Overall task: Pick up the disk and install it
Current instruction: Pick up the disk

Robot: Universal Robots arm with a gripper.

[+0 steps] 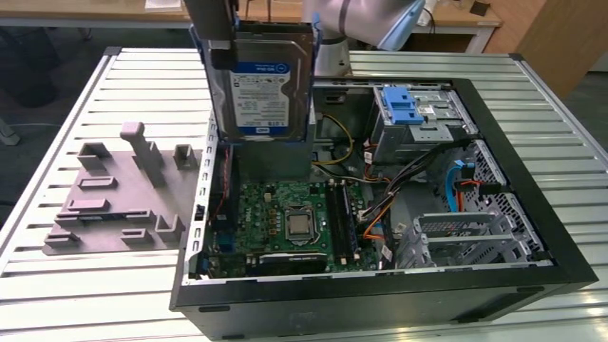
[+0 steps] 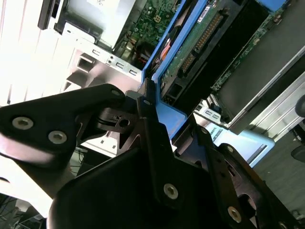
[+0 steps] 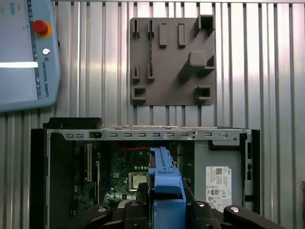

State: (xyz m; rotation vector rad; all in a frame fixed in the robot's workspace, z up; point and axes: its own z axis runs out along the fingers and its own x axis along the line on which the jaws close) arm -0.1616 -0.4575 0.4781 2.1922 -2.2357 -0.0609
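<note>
The disk (image 1: 268, 89), silver with a white-and-blue label and a blue carrier frame, hangs upright above the back left corner of the open computer case (image 1: 532, 214). My gripper (image 1: 228, 53) comes down from above and is shut on its upper part. In the second wrist view the black fingers (image 2: 147, 124) clamp the blue frame of the disk (image 2: 190, 52), whose green circuit side shows. In the first wrist view my gripper (image 3: 167, 202) holds the blue edge of the disk (image 3: 165, 171) over the case interior.
Inside the case lie the motherboard (image 1: 295, 221), cables and a drive cage with a blue latch (image 1: 411, 107) at the back right. A grey fixture plate (image 1: 114, 206) sits on the slatted table (image 1: 85, 292) beside the case. A teach pendant (image 3: 24, 52) lies farther off.
</note>
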